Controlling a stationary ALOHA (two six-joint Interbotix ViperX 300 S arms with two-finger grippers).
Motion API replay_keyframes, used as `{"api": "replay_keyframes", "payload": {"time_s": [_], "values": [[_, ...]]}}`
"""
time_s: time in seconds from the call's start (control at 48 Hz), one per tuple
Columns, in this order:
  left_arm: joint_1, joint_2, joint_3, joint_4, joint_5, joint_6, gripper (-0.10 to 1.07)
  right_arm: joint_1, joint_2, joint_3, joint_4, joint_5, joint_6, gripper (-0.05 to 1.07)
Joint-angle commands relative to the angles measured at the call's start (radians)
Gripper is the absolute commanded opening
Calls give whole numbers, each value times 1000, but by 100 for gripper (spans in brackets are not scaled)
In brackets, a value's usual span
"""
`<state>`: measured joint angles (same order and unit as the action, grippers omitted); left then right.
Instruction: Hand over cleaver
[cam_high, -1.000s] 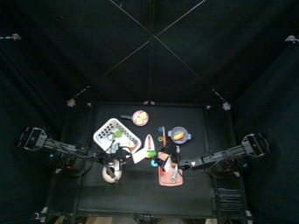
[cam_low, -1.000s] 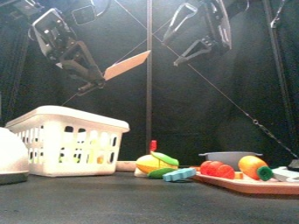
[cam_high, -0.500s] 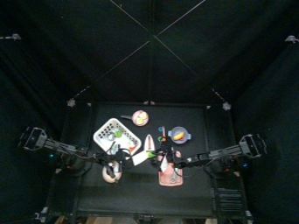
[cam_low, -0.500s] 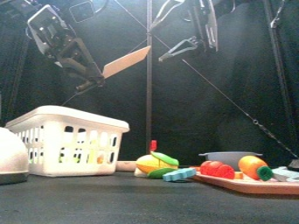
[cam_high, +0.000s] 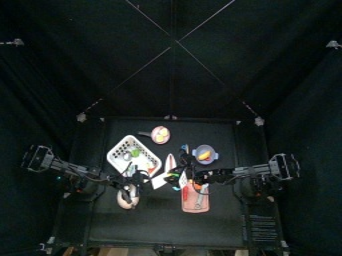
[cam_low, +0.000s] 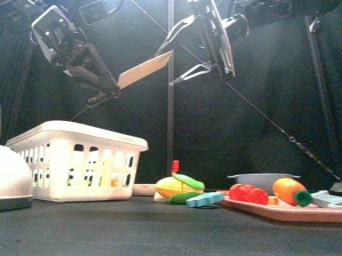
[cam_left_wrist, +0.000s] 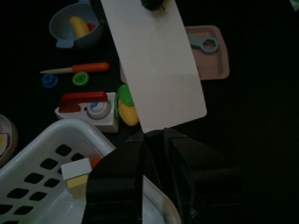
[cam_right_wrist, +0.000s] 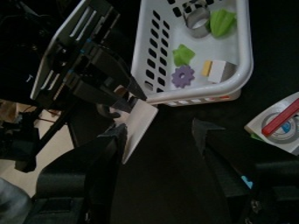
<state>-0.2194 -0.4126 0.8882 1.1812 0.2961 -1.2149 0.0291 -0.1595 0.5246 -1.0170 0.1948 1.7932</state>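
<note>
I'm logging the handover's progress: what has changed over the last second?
The right end effector has swung in toward the middle, closing on the free end of the cleaver, jaws open, not yet gripping it. The left end effector has stayed raised, holding the cleaver at the same tilt. The white basket and the toys on the table have not moved.

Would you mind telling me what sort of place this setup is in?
Probably a lab test pen for robot handling: black curtains close in a small black table, two arms work over it, and toy kitchenware lies about, such as a white basket and plastic food on a board.
</note>
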Motion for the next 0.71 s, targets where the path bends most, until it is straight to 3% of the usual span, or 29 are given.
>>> {"api": "replay_keyframes", "payload": {"time_s": [0.0, 0.125, 0.458, 0.688], "values": [[-2, -2, -18, 8, -3, 2, 55, -17, 3, -32, 5, -37, -3, 92], [-2, -2, -18, 15, -3, 2, 55, -35, 23, -40, 6, -60, -3, 87], [0, -2, -17, 15, 2, 0, 56, -52, 38, -35, 29, -94, -5, 54], [0, 0, -15, 12, 5, -3, 56, -48, 38, -29, 29, -117, -5, 46]]}}
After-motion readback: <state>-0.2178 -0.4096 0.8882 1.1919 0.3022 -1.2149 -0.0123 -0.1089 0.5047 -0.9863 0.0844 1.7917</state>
